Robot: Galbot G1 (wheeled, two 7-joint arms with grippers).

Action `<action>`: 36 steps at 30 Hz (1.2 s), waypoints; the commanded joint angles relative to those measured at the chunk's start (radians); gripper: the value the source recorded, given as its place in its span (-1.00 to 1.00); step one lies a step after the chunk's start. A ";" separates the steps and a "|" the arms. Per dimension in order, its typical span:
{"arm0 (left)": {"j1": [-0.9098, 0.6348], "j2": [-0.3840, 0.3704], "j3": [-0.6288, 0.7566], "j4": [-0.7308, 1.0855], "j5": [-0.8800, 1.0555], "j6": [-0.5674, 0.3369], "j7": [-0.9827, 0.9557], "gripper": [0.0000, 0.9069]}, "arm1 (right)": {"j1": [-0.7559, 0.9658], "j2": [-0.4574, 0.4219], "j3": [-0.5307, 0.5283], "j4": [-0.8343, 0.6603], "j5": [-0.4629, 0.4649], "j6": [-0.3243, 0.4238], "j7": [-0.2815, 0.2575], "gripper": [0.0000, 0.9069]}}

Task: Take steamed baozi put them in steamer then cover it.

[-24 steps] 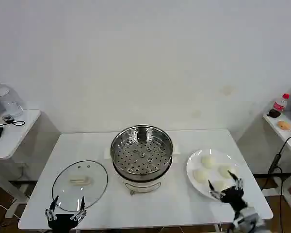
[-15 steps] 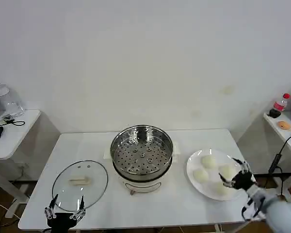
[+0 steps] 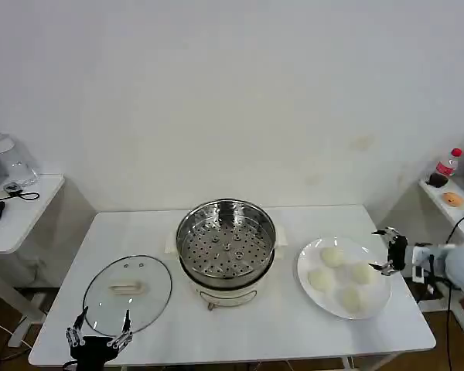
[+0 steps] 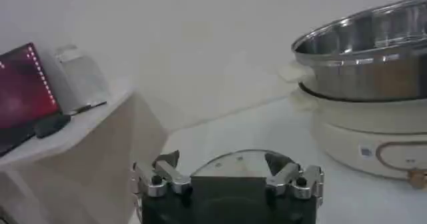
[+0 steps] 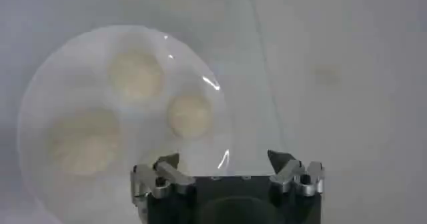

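Cover (image 3: 127,294): flat on table left of steamer (image 3: 226,241), handle bar lying left-right
Baozi (image 3: 332,256): four on plate (image 3: 377,297)
Right gripper (image 3: 385,251): fingers wide, at plate's right edge
Left gripper (image 3: 98,338): fingers wide, near cover

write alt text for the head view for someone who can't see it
A white table holds an open steamer at centre, its glass cover lying flat to the left and a plate with four baozi to the right. The open right gripper hovers at the plate's right edge; the open left gripper waits at the near edge by the cover.
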 commanded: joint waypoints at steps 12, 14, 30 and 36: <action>-0.005 -0.020 -0.036 -0.013 0.012 0.004 0.006 1.00 | 0.507 0.266 -0.568 -0.412 -0.048 0.085 -0.143 1.00; -0.006 -0.021 -0.041 -0.013 0.012 0.004 0.006 1.00 | 0.506 0.283 -0.573 -0.427 -0.053 0.088 -0.138 1.00; -0.005 -0.024 -0.054 -0.016 0.009 0.003 0.005 1.00 | 0.489 0.348 -0.574 -0.516 -0.113 0.086 -0.108 1.00; -0.008 -0.023 -0.056 -0.012 0.007 0.004 0.004 1.00 | 0.487 0.365 -0.574 -0.530 -0.116 0.083 -0.106 0.78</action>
